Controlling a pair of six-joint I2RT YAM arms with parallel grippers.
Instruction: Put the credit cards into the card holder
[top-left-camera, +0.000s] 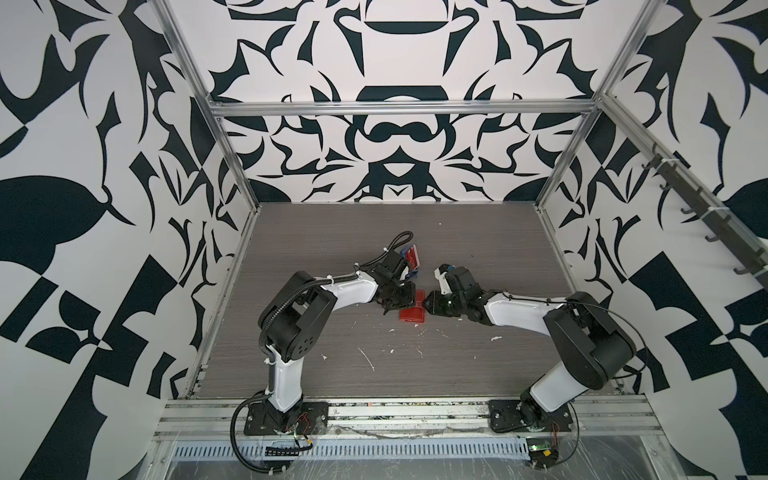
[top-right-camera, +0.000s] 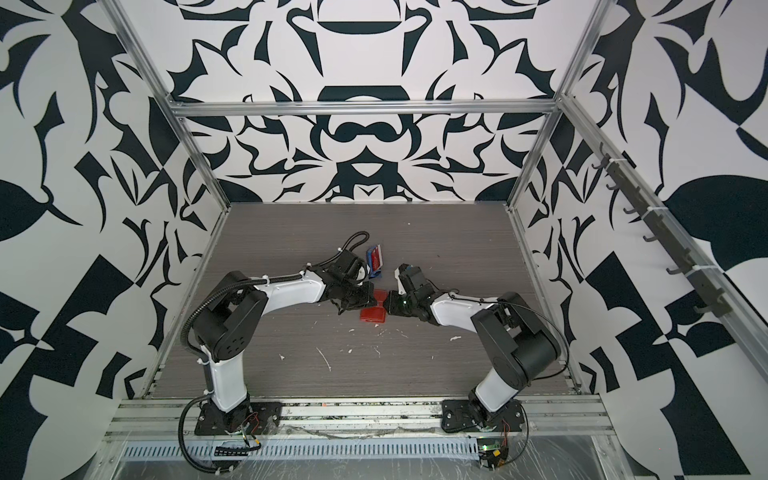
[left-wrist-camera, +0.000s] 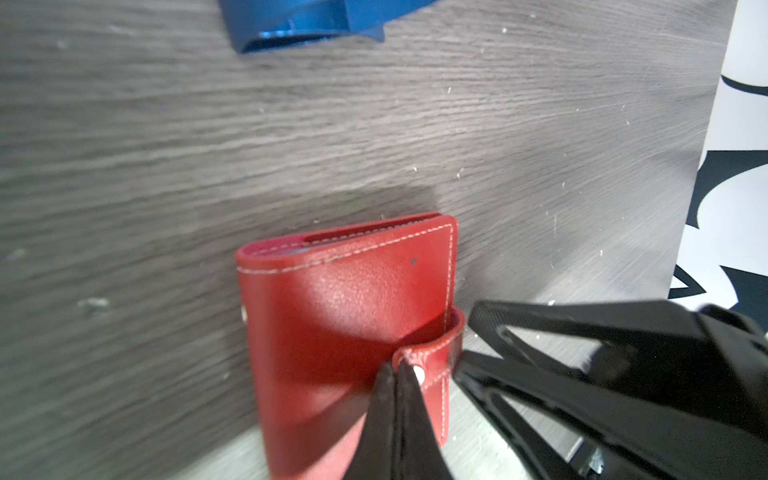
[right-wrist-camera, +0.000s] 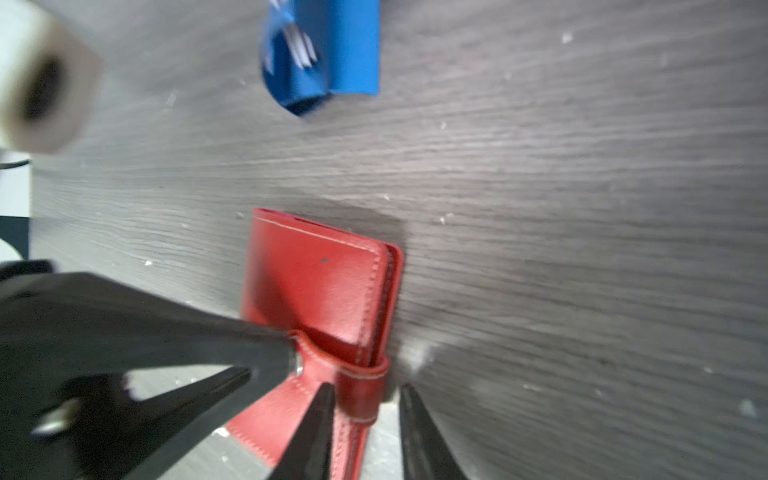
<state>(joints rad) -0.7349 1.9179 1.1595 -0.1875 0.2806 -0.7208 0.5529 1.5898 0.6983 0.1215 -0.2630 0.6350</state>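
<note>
The red card holder (top-left-camera: 411, 314) (top-right-camera: 373, 314) lies closed on the grey table between both arms. My left gripper (left-wrist-camera: 399, 368) is shut on its snap tab (left-wrist-camera: 432, 357), and the tab still wraps over the cover (left-wrist-camera: 345, 299). My right gripper (right-wrist-camera: 365, 388) is open. Its fingers stand on either side of the holder's tab loop (right-wrist-camera: 361, 390) at the open edge, with a gap on the outer side. The left gripper's finger (right-wrist-camera: 266, 353) shows in the right wrist view at the snap. The credit cards (top-left-camera: 412, 256) (top-right-camera: 376, 260) stand in a blue rack behind the left wrist.
The blue rack (left-wrist-camera: 299, 20) (right-wrist-camera: 332, 54) sits a little beyond the holder, toward the back wall. White flecks and scratches (top-left-camera: 368, 357) mark the table in front. Patterned walls and metal frame rails (top-left-camera: 232, 291) close in the table's sides.
</note>
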